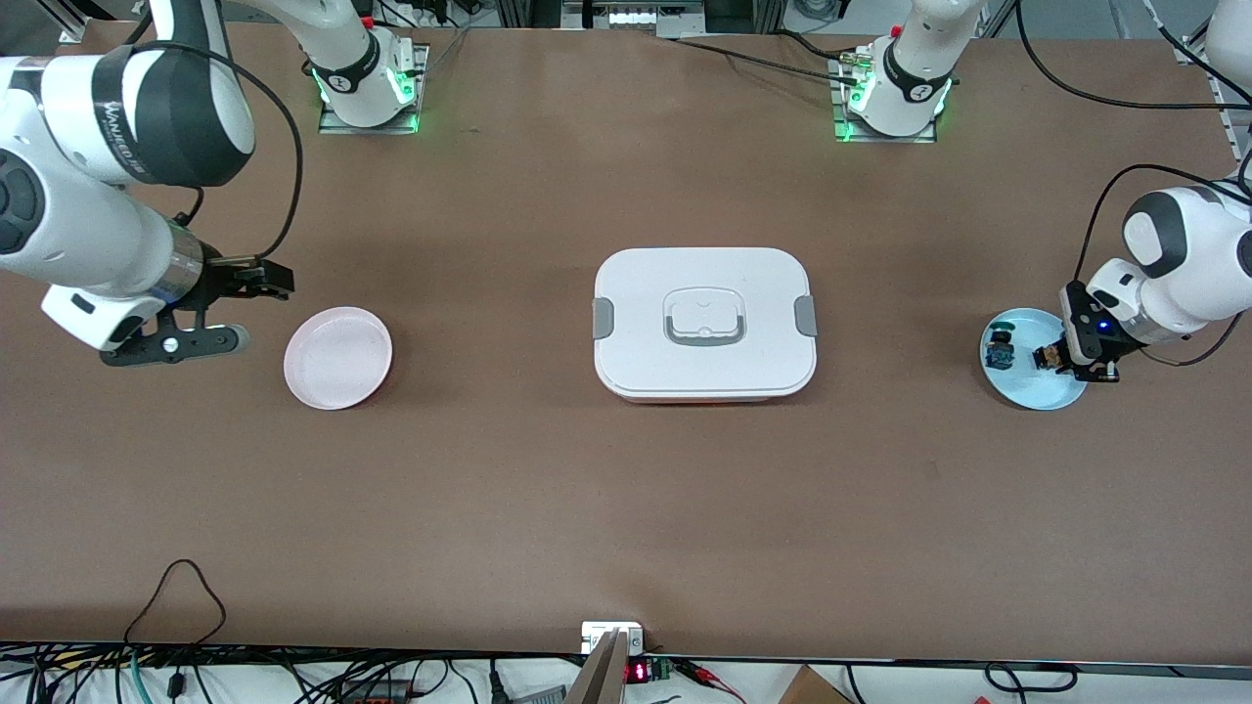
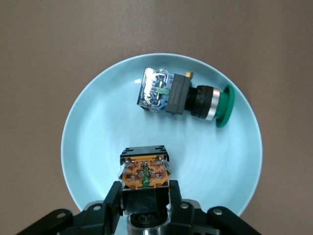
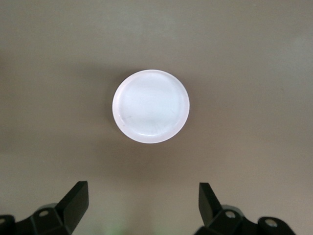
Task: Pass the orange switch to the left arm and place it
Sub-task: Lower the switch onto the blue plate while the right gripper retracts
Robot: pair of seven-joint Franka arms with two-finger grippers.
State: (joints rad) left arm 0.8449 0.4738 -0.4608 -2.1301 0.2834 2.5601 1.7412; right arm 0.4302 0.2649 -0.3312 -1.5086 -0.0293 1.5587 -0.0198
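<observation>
My left gripper [image 2: 145, 204] is down in the blue plate [image 1: 1061, 394] at the left arm's end of the tabletop [image 1: 626, 508], its jaws set on either side of the orange switch [image 2: 145, 174], against its black collar. From the left wrist view I judge them clenched on it, though whether it has left the plate I cannot tell. The blue switch [image 2: 183, 95] with its green cap lies beside it on the same plate, apart from my jaws.

To do this well, I should set the orange switch down on the plate so the blue switch stays undisturbed, then open my jaws before drawing back. The box [image 1: 704, 323] sits mid-tabletop between the two plates.

My right gripper [image 3: 143, 200] moves with jaws released, above the tabletop near the pink plate [image 1: 337, 357], which sits empty at the right arm's end.
</observation>
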